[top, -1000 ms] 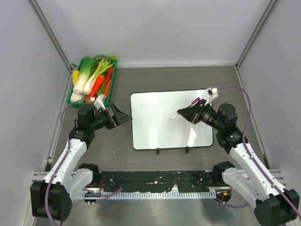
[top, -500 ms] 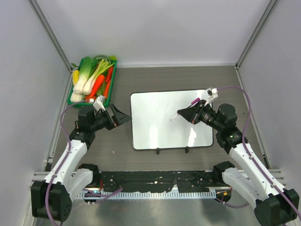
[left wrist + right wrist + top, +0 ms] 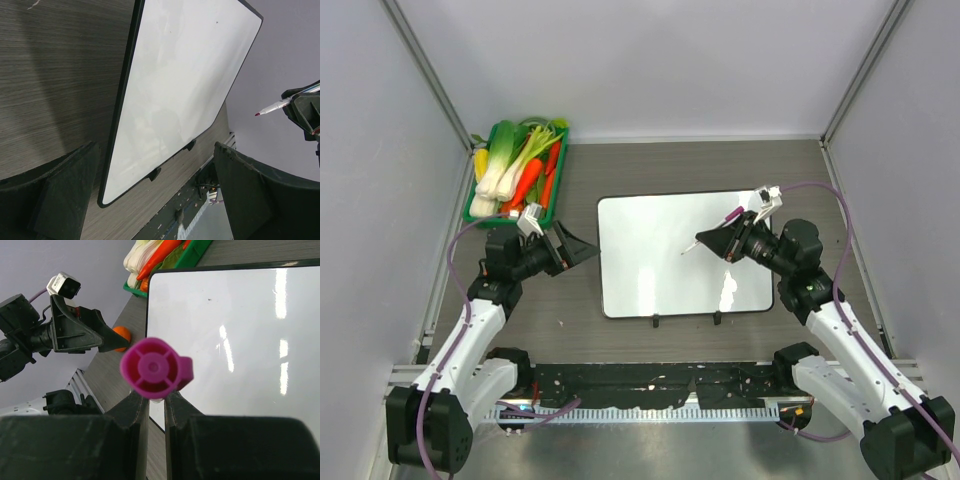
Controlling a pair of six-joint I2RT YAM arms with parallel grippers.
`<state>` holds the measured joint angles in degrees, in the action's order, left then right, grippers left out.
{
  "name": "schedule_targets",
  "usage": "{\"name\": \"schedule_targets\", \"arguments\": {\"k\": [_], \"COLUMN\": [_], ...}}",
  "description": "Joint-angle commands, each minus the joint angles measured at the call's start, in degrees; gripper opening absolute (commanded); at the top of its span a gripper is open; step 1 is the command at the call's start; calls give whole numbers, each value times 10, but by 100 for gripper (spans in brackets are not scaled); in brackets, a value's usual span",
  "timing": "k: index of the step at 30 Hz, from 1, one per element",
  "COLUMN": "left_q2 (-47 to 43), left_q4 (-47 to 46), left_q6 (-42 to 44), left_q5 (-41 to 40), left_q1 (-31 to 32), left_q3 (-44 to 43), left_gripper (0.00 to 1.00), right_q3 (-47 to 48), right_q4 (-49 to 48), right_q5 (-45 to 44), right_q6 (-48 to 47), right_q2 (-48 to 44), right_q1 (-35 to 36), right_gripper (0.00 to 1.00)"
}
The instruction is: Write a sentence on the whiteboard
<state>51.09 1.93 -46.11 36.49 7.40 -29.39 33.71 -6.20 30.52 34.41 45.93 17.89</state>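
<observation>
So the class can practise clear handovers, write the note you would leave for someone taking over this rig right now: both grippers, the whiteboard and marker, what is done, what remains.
Left gripper: open, empty, beside the left edge of the whiteboard.
Right gripper: shut on the marker, red tip pointing over the board, apparently off its surface.
Whiteboard: flat on the table, clips at the near edge, no writing visible.
Done: marker gripped and poised over the board.
Left: lower the tip and write the whole sentence.
</observation>
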Motion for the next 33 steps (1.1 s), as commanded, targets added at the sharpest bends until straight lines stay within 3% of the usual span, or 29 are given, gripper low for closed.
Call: {"name": "schedule_targets", "arguments": {"k": [1,33], "left_q2": [1,15], "left_q4": [-29,-51], "left_q6": [-1,-10], "left_q5": [9,28], "left_q1": [-4,-4], "left_q3": [3,20], "left_gripper": [100,100], "right_q3": [0,5], "right_q4": [-32,-21], "right_q5": [1,-4], "right_q6": [4,-6], "right_q2": [1,0], "right_q1": [0,0], "right_gripper": [1,1]}}
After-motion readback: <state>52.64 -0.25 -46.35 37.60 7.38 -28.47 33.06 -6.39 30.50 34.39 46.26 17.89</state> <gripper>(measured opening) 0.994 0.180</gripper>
